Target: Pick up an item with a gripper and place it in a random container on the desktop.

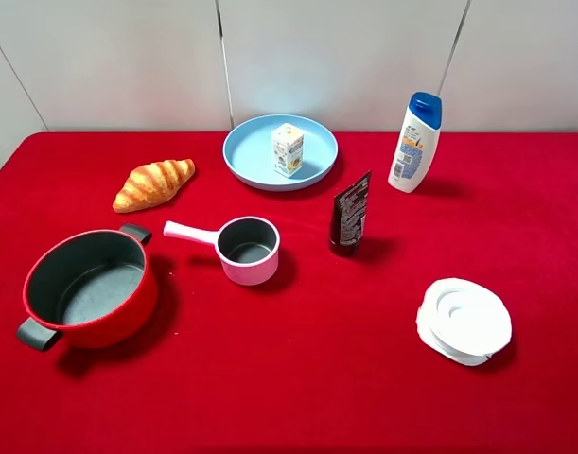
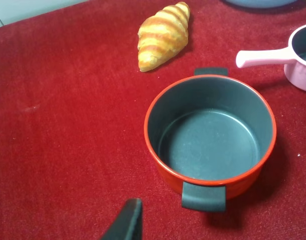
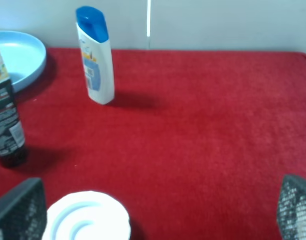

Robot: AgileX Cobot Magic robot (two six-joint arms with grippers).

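At the near edge of the red-cloth surface [image 1: 298, 378], neither arm shows in the high view, so the claws appear only in their own wrist views. The right claw [image 3: 158, 212] stands wide open, its two dark mesh-faced fingers [image 3: 20, 212] far apart at either side of that picture with nothing between them but cloth and the white ridged lid-like disc [image 1: 464, 320] lying flat just beside one finger. Of the left claw, only one dark fingertip [image 2: 126, 222] shows, hanging above the cloth close to the red pot [image 1: 90, 288]; whether that claw is open or closed cannot be told. The red pot sits near the front left, empty, with a dark grey inside and two dark handles. Farther in, the small pink saucepan [image 1: 244, 249] stands with its handle pointing left toward the pot, also empty. Right of it the black tube [image 1: 349, 215] stands upright on its cap. Beyond, the croissant [image 1: 154, 183] lies on the left, and the white-blue shampoo bottle [image 1: 416, 142] stands upright on the right. At the back, near the wall, the light blue dish [image 1: 251, 151] rests flat, and the small white carton [image 1: 288, 149] with yellow-orange print stands upright inside it, free of either claw.
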